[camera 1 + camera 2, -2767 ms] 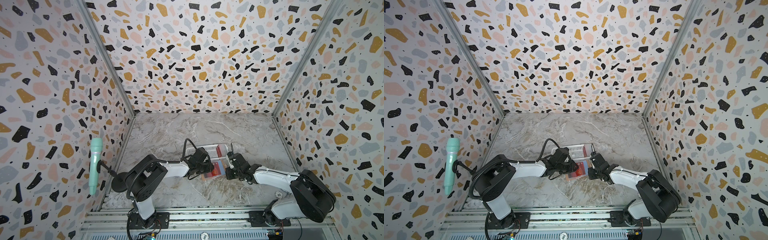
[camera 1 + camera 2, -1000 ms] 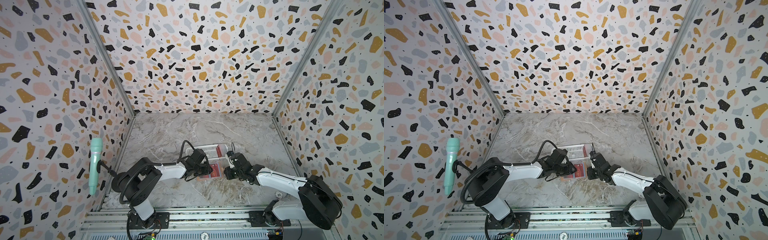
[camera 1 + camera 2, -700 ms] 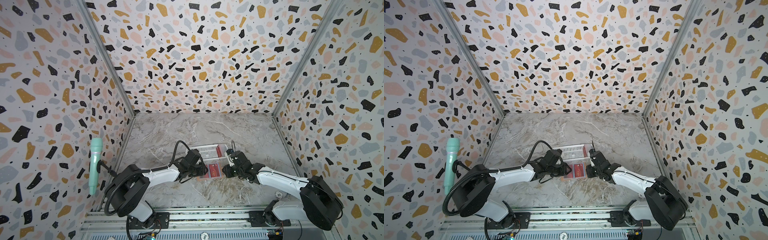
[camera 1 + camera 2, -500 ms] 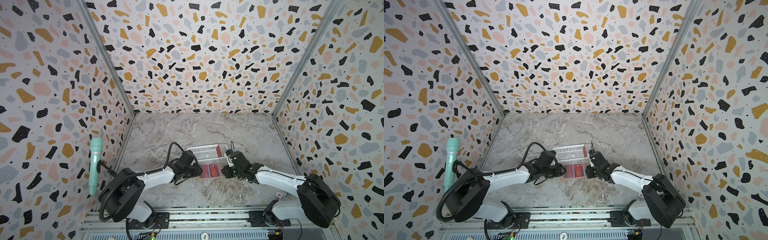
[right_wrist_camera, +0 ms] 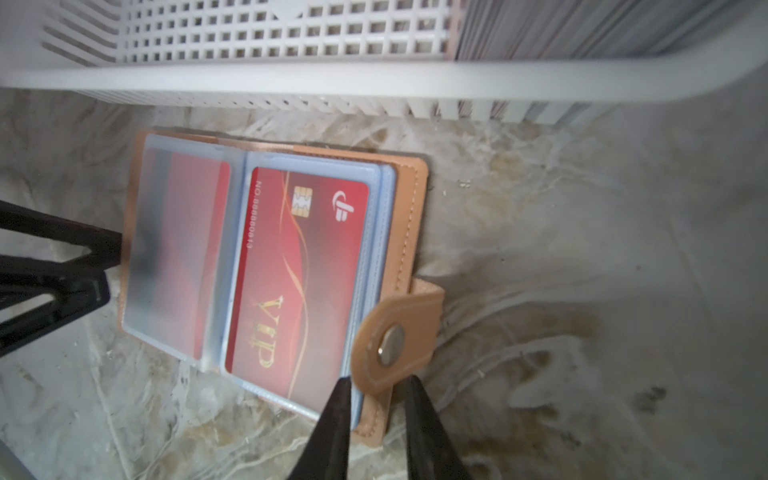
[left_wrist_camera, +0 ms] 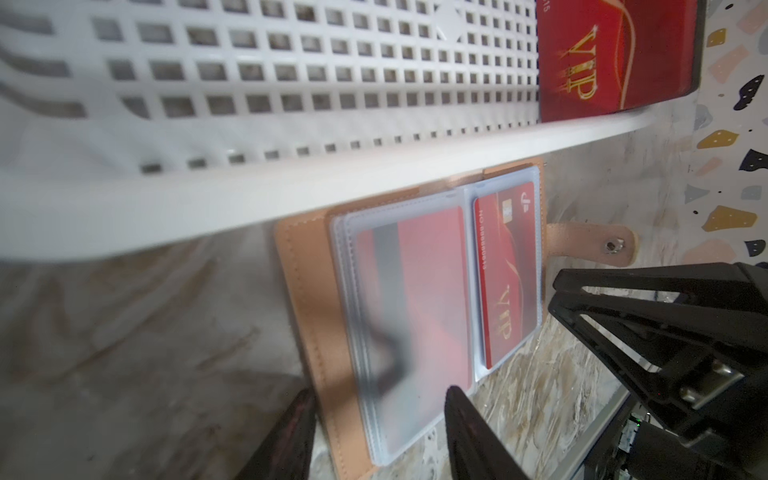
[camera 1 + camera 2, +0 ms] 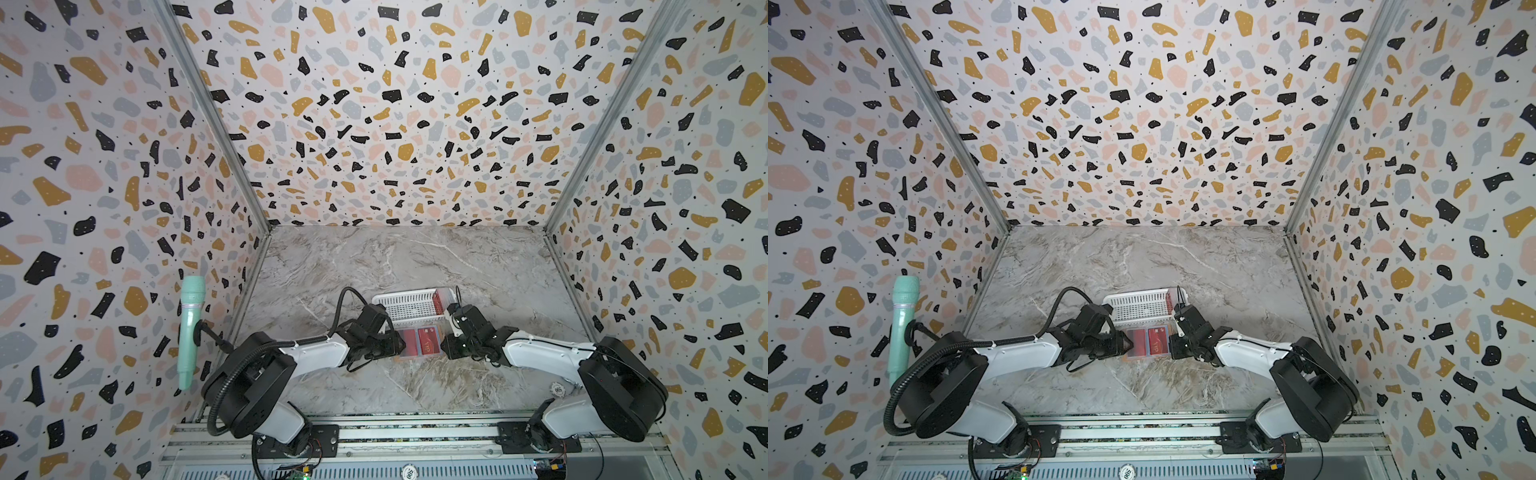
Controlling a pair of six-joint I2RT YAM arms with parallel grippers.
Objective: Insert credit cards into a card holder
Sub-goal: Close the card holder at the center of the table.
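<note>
Right tool (image 5: 377, 380) straddles the strap edge of the unfolded card holder (image 5: 411, 195), jaws narrowly parted; whether it pinches, I cannot tell. Left tool (image 6: 380, 390) gapes wide at the opposite edge. Credit cards (image 5: 299, 266) lie sleeved between them on the counter (image 5: 582, 249).

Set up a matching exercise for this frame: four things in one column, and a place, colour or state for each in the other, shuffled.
Things:
1. card holder
2. basket
3. spare cards
4. microphone

Descriptions:
A. standing on edge at one end inside the basket
B. mint green, upright
C. tan, lying open beside the basket
D. white, with a grid of holes

Pairs: 1-C, 2-D, 3-A, 4-B
</note>
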